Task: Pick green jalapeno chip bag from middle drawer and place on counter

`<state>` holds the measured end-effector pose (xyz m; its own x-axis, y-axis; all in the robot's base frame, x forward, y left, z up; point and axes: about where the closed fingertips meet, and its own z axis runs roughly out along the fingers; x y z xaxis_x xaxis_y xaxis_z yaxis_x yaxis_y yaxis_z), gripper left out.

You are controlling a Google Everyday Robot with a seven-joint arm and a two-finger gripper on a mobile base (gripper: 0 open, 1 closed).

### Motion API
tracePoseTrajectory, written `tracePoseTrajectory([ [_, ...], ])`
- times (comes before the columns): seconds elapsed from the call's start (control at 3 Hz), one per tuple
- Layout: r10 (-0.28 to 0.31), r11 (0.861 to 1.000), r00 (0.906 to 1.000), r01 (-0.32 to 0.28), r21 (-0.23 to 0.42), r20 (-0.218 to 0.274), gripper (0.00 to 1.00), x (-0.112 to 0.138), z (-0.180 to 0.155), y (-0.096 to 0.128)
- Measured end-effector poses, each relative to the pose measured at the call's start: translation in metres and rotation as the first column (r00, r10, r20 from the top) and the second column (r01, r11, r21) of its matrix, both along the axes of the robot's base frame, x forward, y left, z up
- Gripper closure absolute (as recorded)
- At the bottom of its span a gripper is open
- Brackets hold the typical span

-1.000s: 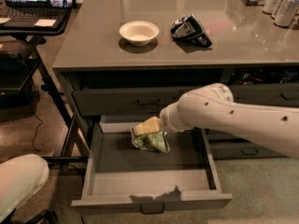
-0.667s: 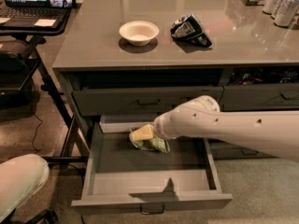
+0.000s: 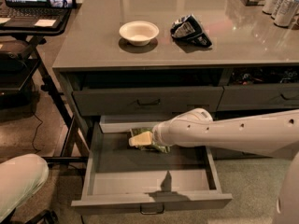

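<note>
**Tally at the drawer unit**

On the surface [image 3: 93, 45]: one bowl [image 3: 138, 32], one black-and-white snack bag [image 3: 189, 31], at least two cans [image 3: 286, 8] at the far right corner. One open drawer [image 3: 149, 202]; two shut drawer fronts [image 3: 147, 101] above it. Inside the open drawer: one green jalapeno chip bag [image 3: 162, 148], one end effector [image 3: 140, 139] over it. One laptop [image 3: 28, 3] on the side stand [image 3: 28, 29].
</note>
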<state>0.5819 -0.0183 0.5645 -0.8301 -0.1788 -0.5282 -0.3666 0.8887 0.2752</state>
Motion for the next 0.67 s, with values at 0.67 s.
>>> tracePoseTrajectory([
  [0.67, -0.024, 0.999, 0.9986, 0.022, -0.039, -0.047, 0.00, 0.031, -0.057, 0.000],
])
